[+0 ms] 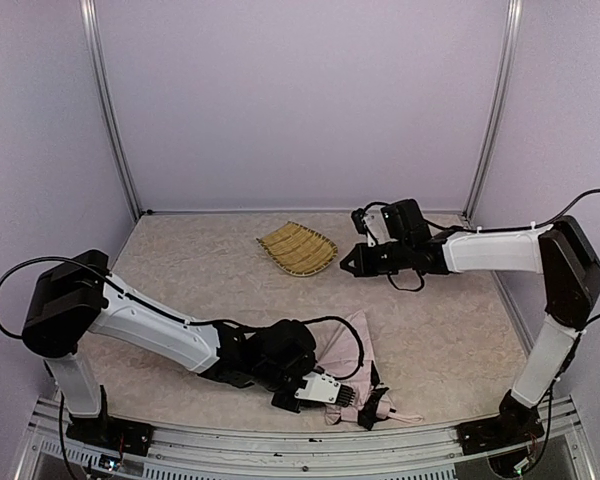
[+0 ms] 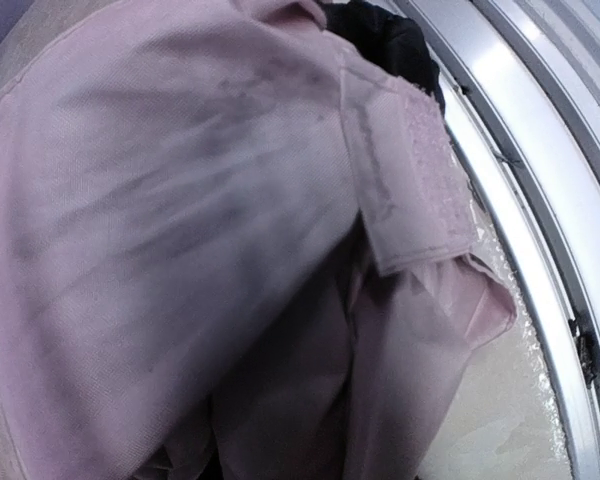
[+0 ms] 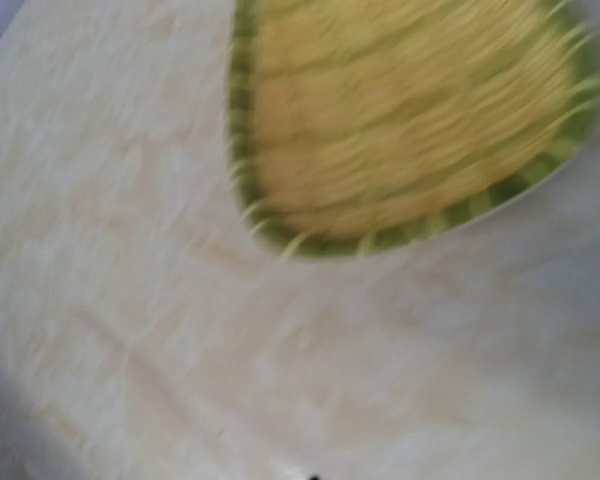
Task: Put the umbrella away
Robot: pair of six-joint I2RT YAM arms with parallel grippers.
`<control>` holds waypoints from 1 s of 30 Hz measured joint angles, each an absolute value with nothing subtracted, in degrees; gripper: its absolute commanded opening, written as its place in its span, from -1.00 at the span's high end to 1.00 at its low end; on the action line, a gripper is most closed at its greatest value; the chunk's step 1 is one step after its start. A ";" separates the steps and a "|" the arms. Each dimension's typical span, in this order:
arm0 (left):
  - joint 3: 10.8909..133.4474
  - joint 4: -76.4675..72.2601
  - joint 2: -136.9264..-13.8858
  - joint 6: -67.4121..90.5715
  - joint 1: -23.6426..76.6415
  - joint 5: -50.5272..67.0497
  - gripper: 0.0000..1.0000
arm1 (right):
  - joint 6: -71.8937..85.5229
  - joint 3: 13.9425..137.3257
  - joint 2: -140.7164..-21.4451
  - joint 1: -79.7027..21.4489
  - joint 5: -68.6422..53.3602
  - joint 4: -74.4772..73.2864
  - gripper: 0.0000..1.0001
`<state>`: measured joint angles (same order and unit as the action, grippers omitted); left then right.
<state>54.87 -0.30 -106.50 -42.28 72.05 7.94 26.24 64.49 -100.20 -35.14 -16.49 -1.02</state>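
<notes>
Umbrella (image 1: 352, 340) seen collapsed at near edge of table (image 1: 450, 340). Left gripper (image 1: 342, 396) set against its pink fabric; finger state cannot be told. Right gripper (image 1: 347, 266) positioned beside tray (image 1: 296, 248), fingers brought together, empty.

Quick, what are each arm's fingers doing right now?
Left fingers: down on the umbrella; grip cannot be told.
Right fingers: closed, holding nothing.
</notes>
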 measured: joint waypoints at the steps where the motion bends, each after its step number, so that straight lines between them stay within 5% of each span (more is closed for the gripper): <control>1: 55.40 0.25 -106.78 -41.69 72.14 8.47 1.00 | 25.78 64.03 -99.77 -34.48 -16.53 -0.32 1.00; 2: 55.64 0.47 -106.89 -41.32 72.16 8.64 1.00 | 25.39 63.57 -99.33 -33.95 -16.64 0.19 1.00; 6: 55.79 0.71 -107.00 -39.40 72.14 8.75 1.00 | 23.94 61.19 -98.24 -33.78 -17.85 0.75 0.36; 16: 63.31 9.06 -111.09 -33.28 67.26 19.57 1.00 | 12.99 53.63 -84.64 -33.80 -21.12 -7.22 -0.24; 25: 72.42 18.87 -118.06 -27.11 61.21 34.68 1.00 | -1.50 41.56 -61.08 -35.33 -24.47 -5.56 -0.32; 30: 75.68 22.00 -121.56 -25.63 58.41 42.81 1.00 | -15.40 32.95 -52.56 -40.49 -24.43 -3.29 -0.52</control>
<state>75.68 22.00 -121.56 -25.63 58.41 42.81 -15.40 32.95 -52.56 -40.49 -24.43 -3.29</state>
